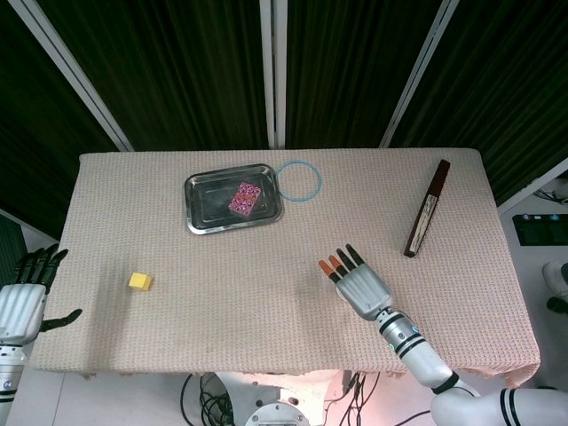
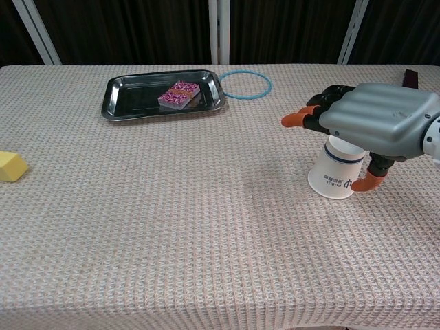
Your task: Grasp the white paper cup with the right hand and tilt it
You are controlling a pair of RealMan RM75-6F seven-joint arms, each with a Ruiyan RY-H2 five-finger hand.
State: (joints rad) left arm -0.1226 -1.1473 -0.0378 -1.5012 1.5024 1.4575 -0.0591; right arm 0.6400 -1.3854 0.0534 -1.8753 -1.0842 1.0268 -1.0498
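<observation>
Right hand (image 2: 375, 127) hovers over the white paper cup (image 2: 336, 175), fingers apart, thumb beside it; best lowered and wrapped evenly before tilting

Open cloth lies all around the right hand (image 2: 375, 124) and the white paper cup (image 2: 335, 172) beneath it. The dark bar (image 1: 426, 208) lies near, seemingly clear of the hand; the tray (image 2: 124, 106) sits well apart.

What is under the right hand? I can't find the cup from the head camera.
The white paper cup stands upside down beneath the right hand, which covers its top. In the head view the right hand hides it completely.
</observation>
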